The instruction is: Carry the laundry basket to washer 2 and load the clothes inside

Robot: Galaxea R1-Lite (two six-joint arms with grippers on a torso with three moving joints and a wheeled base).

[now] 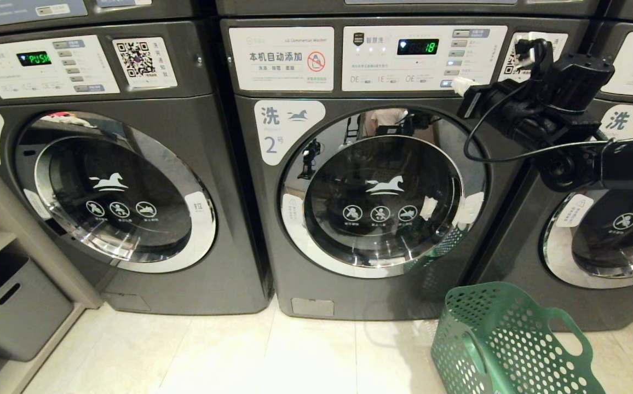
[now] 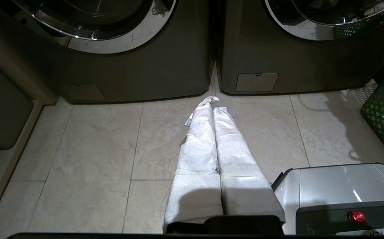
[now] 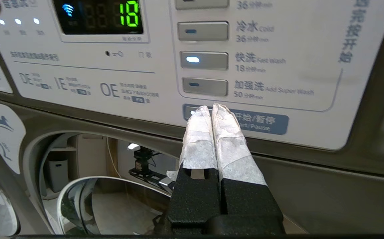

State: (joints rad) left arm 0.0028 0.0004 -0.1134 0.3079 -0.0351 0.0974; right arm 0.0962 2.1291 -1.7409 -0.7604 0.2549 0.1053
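Right gripper [image 3: 212,108]: taped fingers pressed together, empty, tips at the blue start/pause button [image 3: 261,122] of dark grey front-loading washer 2 [image 1: 349,219]. Advice: press squarely, briefly. Beyond, below: door closed; dark green perforated plastic laundry basket [image 1: 508,339] on floor. Left gripper [image 2: 213,106]: closed, idle, low.

Washer 2 [image 1: 371,180]: dark grey front-loader, centre of row btwn two like machines. Round chrome-rimmed glass door shut, white horse logo on glass, white label w/ numeral 2 at upper left of door. Panel display lit green, reads 18; fast-wash button lit.

Laundry basket [image 1: 505,342]: dark green plastic, round perforations, slot handle showing. On floor, near right, in front of washer 2's right corner. Contents not visible.
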